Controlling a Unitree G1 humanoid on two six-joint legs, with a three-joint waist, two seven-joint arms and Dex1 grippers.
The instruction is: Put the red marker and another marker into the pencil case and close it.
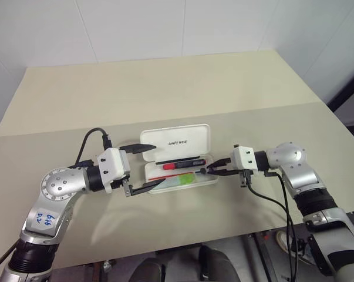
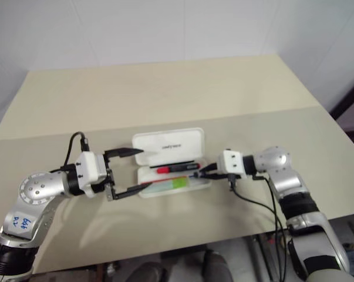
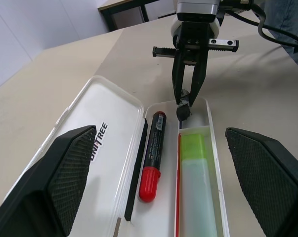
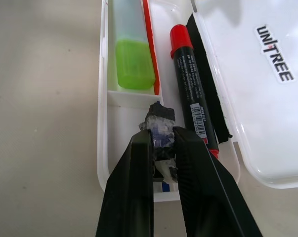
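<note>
Both markers (image 2: 178,167) in open pencil case (image 2: 168,144)

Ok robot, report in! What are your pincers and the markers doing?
Left pincer open beside pencil case. Right pincer pinching small dark object over case end. Red marker, green marker both inside. Lid open.

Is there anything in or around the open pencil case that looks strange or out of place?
Yes. The right gripper pinches a small dark, crumpled lump over the end compartment of the pencil case; what it is I cannot tell. The red marker and the green marker lie neatly in the tray.
</note>
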